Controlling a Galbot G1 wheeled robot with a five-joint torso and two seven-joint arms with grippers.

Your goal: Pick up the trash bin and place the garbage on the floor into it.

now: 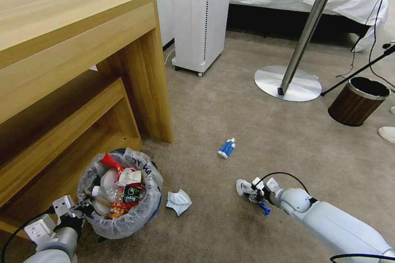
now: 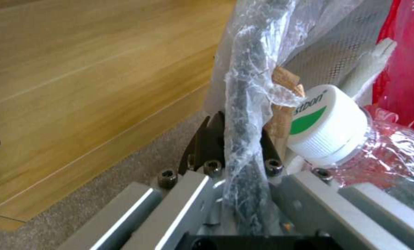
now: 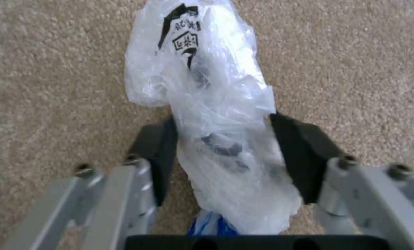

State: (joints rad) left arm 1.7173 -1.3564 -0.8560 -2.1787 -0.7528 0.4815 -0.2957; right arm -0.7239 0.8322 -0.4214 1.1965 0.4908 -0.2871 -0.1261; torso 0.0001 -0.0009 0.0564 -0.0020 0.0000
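Clear wrapper [image 3: 216, 139] lies between my right gripper's [image 1: 247, 189] closing jaws, low over the floor [image 1: 255, 131]. Left gripper [image 1: 84, 209] clamps the bin [image 1: 119, 197] rim beside the desk [image 1: 74, 57].

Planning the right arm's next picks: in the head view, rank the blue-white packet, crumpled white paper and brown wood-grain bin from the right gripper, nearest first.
From the right gripper:
1. Blue-white packet, ahead on the carpet.
2. Crumpled white paper, on its left beside the trash bin.
3. Brown wood-grain bin, far right.
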